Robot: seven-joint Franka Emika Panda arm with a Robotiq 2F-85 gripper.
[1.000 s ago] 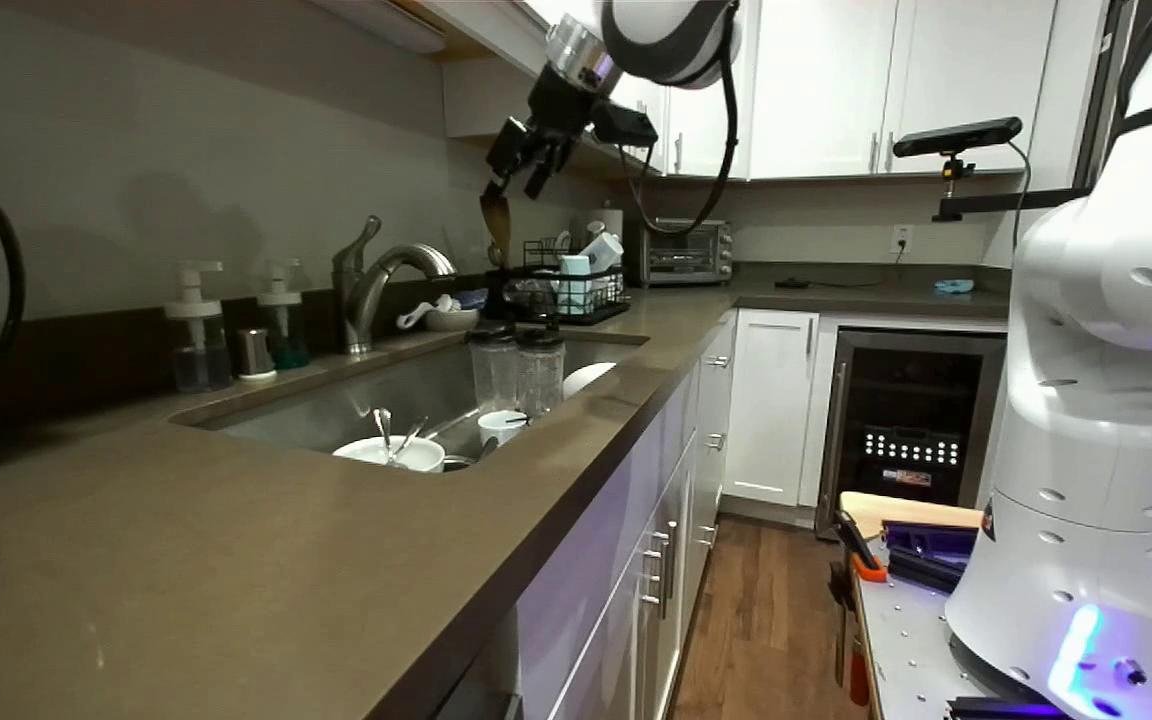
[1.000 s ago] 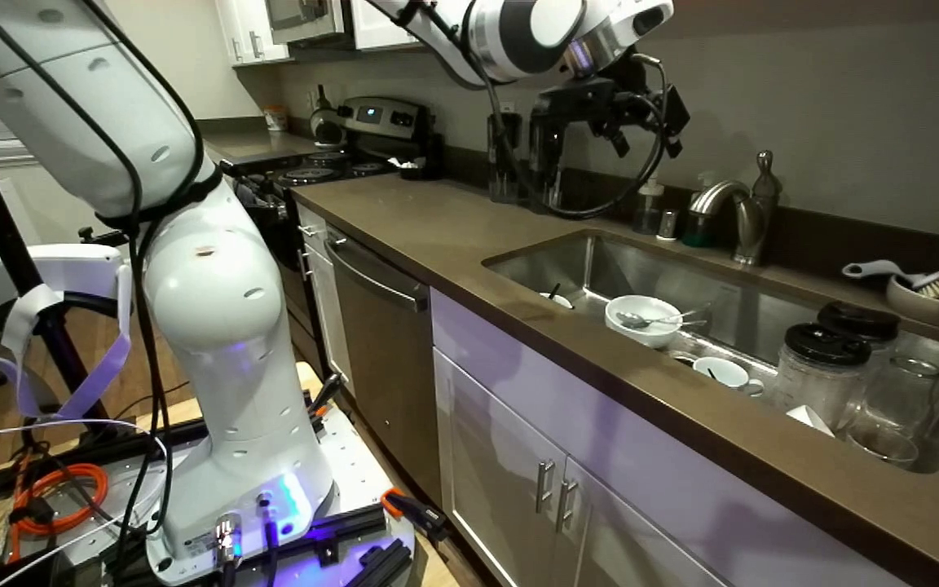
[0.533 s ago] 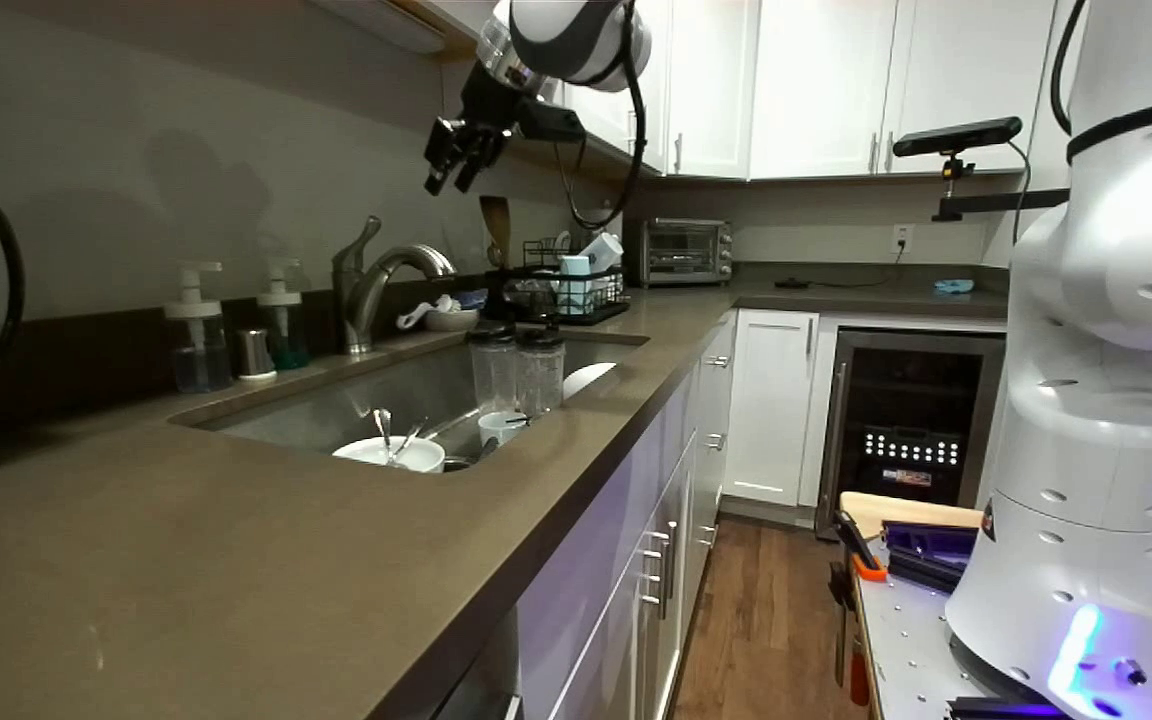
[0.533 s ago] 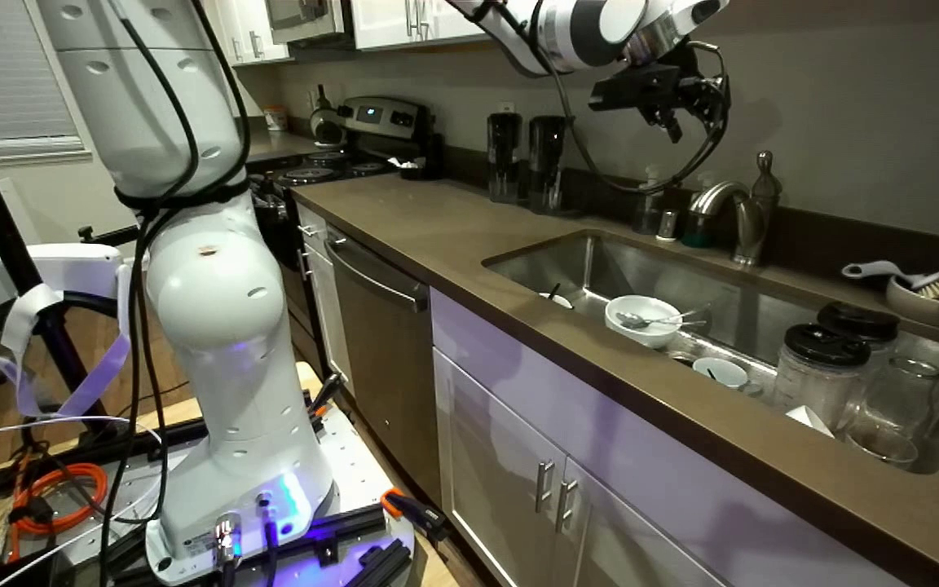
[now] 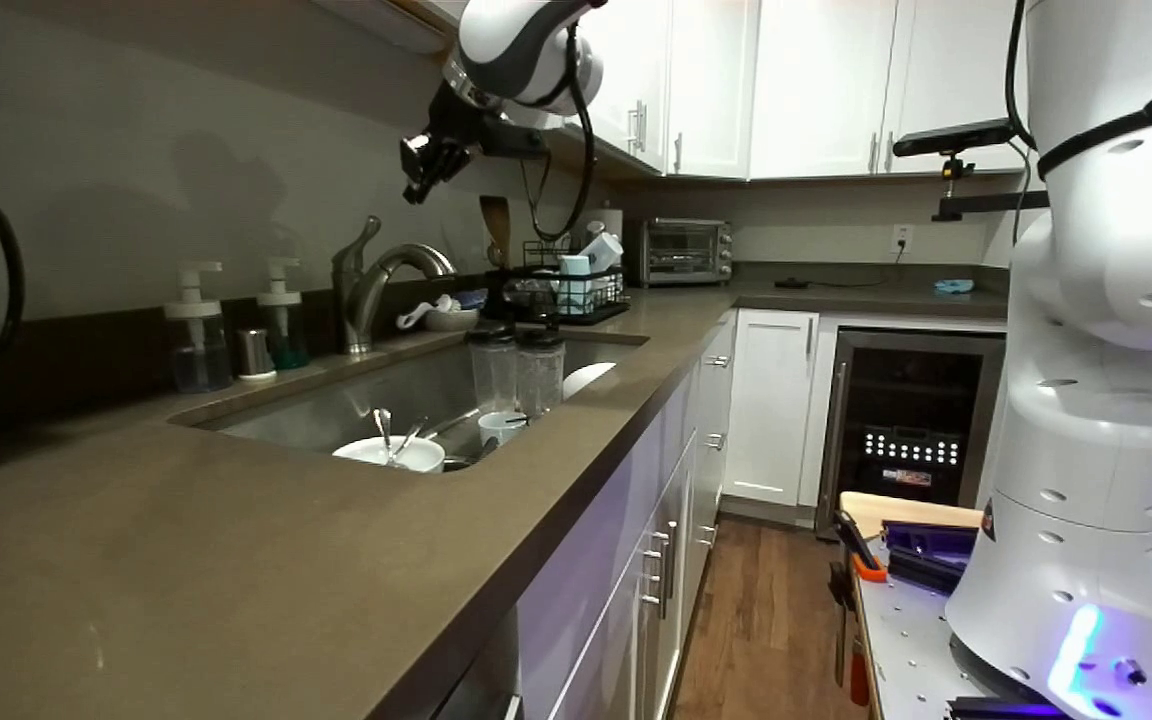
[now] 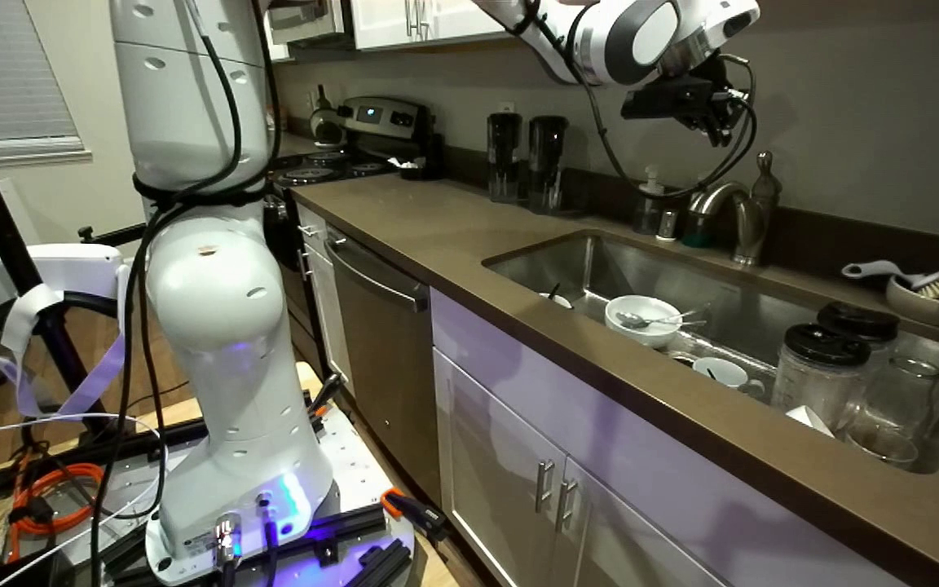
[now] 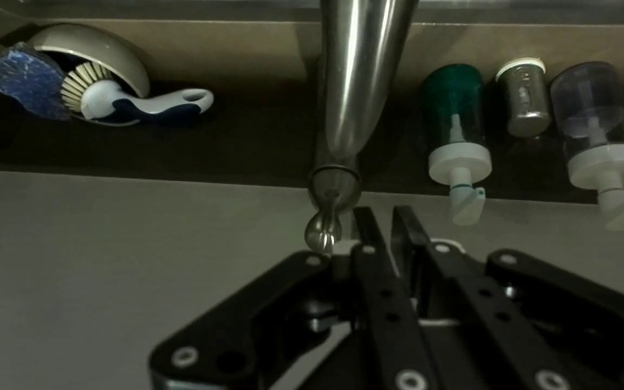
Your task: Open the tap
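The brushed-metal tap (image 5: 361,312) stands behind the sink, its arched spout (image 6: 722,196) reaching out over the basin. Its slim handle (image 5: 360,240) rises from the base. My gripper (image 5: 417,194) hangs in the air above the spout, clear of the tap in both exterior views. Seen from the wrist, the tap (image 7: 363,70) runs down the picture's middle and the handle's rounded tip (image 7: 323,230) lies just left of my gripper (image 7: 382,210). Only a narrow gap parts the fingertips, with nothing between them. No contact with the handle shows.
Two soap bottles (image 7: 455,124) and a small metal shaker (image 7: 526,97) stand beside the tap; a brush (image 7: 144,103) and bowl lie on its other side. The sink (image 6: 600,261) holds a white bowl, a cup and lidded jars. A dish rack (image 5: 586,300) sits further along.
The arm has swung along the counter toward the tap, bringing my gripper above the spout. Its fingers, wide apart a second ago, have drawn close together.
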